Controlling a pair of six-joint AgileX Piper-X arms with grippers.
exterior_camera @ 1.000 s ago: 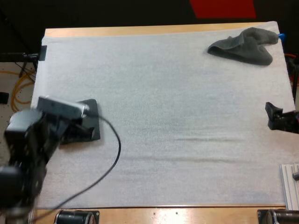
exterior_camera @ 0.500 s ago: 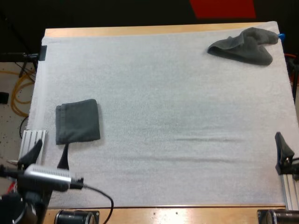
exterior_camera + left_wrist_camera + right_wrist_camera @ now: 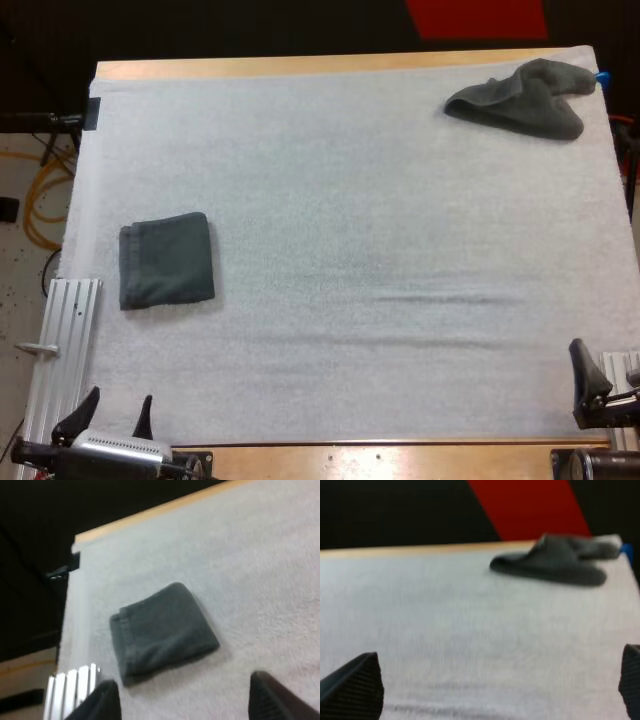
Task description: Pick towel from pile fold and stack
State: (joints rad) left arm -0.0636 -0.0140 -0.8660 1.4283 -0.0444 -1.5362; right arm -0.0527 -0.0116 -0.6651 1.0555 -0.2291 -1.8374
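A folded dark grey-green towel [image 3: 165,260] lies flat on the left of the white mat [image 3: 350,200]. A crumpled towel [image 3: 525,97] sits at the mat's far right corner. My left gripper [image 3: 112,418] hovers at the near left corner, well short of the folded towel, open with nothing between its fingers. In the left wrist view the folded towel [image 3: 160,632] lies ahead of the spread fingers [image 3: 102,702]. My right gripper [image 3: 598,385] is at the near right edge, open. The right wrist view looks across bare mat to the crumpled towel [image 3: 555,562], far beyond the fingers [image 3: 350,687].
A ribbed aluminium rail [image 3: 60,340] runs along the mat's left side, beside the folded towel. Another rail [image 3: 622,395] stands at the near right. The wooden table edge [image 3: 380,460] borders the front.
My left arm has let go of the folded towel and drawn back to the near left corner. My right gripper has retreated toward the front edge.
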